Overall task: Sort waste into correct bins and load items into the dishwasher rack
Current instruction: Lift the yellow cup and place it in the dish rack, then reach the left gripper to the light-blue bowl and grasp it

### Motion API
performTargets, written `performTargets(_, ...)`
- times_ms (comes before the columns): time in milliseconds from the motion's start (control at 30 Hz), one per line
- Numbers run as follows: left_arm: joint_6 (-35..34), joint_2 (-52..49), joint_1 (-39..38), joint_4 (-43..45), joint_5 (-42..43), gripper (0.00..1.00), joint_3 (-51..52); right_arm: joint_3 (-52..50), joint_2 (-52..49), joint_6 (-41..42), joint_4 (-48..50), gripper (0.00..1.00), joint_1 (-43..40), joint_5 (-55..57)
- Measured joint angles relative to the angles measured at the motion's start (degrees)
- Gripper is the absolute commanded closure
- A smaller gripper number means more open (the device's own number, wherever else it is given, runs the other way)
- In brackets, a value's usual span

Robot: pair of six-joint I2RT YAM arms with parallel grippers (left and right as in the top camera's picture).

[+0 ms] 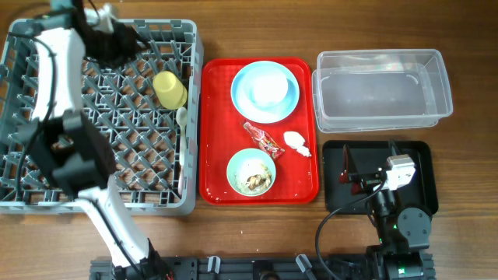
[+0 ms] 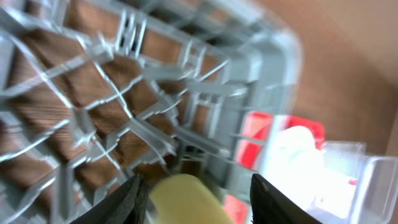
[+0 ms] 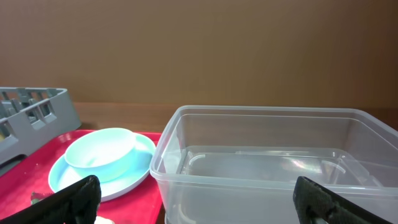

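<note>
Lying diagonally on the red serving tray (image 1: 214, 155), the one snack wrapper (image 1: 263, 141) runs its long axis from far-left to near-right. One crumpled tissue (image 1: 296, 142) sits just beside its right end. One pale green bowl (image 1: 243, 165) stands upright near the tray's front edge, with rice and brown scraps (image 1: 254, 182) inside. One pale blue bowl (image 1: 264, 85) rests upright on the single pale blue plate (image 1: 289, 101) at the tray's far end.

The dishwasher rack (image 1: 47, 206) occupies the left of the tabletop (image 1: 467, 31). One yellow cup (image 1: 170, 88) lies tilted in it near the right wall; which end is the mouth cannot be told. A white spoon (image 1: 181, 117) lies just nearer the robot than the cup.

There are two bins. The clear tub (image 1: 381, 62) has its long axis left to right, and the black tray (image 1: 424, 155) lies just in front of it.

The left hand (image 1: 124, 43) hovers over the rack's far side, fingers partly open and holding nothing. The right hand (image 1: 348, 173) sits over the black tray, spread wide and likewise empty.

Only the left wrist view, which is blurred, shows the cup below its fingers (image 2: 134, 199). The right wrist view shows the tub's side walls.
</note>
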State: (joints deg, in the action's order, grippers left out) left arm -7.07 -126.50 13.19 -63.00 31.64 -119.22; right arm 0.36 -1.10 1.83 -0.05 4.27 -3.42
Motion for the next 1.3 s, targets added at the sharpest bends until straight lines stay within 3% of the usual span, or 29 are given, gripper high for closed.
performTargets(100, -5.2, 13.1, -0.7, -3.4, -2.7, 0.51, -1.6, 0.0, 0.0, 0.0, 0.0, 0.00, 0.0, 0.0)
performTargets(167, -7.1, 20.6, -3.3, -10.2, -7.3, 0.51, -2.0, 0.0, 0.0, 0.0, 0.0, 0.00, 0.0, 0.0)
performTargets(300, -8.1, 22.4, -12.7, -19.2, -15.1, 0.48, -1.9, 0.0, 0.0, 0.0, 0.0, 0.00, 0.0, 0.0)
performTargets(500, -8.7, 22.4, -26.4, -17.3, -17.8, 0.49, 3.6, 0.0, 0.0, 0.0, 0.0, 0.00, 0.0, 0.0)
performTargets(700, -12.5, 22.3, -36.5, -10.3, -21.4, 0.47, 15.4, 0.0, 0.0, 0.0, 0.0, 0.00, 0.0, 0.0)
performTargets(967, -19.4, 20.8, -41.0, 17.2, -27.4, 0.56, 20.8, 0.0, 0.0, 0.0, 0.0, 0.00, 0.0, 0.0)
performTargets(1167, -16.0, 11.2, -49.6, 27.9, -28.2, 0.58, 21.1, 0.0, 0.0, 0.0, 0.0, 0.00, 0.0, 0.0)
performTargets(1300, -14.7, 5.4, -52.2, 29.9, -32.7, 0.60, 21.4, 0.0, 0.0, 0.0, 0.0, 0.00, 0.0, 0.0)
